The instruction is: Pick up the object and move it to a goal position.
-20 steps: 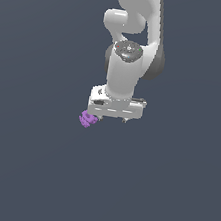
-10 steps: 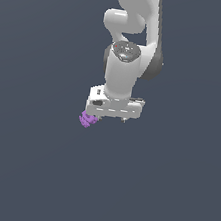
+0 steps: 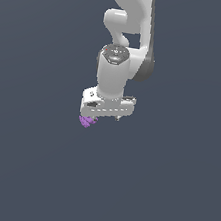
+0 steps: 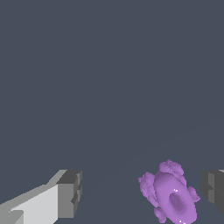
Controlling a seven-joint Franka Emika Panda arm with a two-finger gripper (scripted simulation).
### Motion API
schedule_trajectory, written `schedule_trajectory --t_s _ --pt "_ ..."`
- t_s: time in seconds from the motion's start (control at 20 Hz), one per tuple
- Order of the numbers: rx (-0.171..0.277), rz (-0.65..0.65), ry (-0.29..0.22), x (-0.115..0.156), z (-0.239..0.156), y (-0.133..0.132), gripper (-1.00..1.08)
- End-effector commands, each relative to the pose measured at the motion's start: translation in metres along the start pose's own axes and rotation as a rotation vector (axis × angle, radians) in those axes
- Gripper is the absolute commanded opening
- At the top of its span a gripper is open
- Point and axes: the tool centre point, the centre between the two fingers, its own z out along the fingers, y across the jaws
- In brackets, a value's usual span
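The claw point(image 4: 140, 192) stands wide open above and to one side of the purple object point(image 4: 169, 197), gripping nothing; the grasp, lift and carry to goal all remain.

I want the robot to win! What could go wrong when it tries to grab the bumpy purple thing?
1. In the wrist view the purple object sits off-centre below the open gripper, much nearer one finger. That finger may touch first and push it sideways.
2. Its lumpy, rounded lobes give the flat fingers little to grip, so it might slip or pop out.
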Motion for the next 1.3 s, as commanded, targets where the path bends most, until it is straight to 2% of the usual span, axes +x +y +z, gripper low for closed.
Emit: schedule_trajectory --t_s 0.0,0.8,1.25 --pt "0.001 -0.042 -0.001 -0.006 0.006 0.007 1.00" --pt "0.013 -0.355 -0.002 -0.054 0.046 0.053 1.00" --pt "0.019 -0.486 -0.001 -0.076 0.061 0.069 1.00"
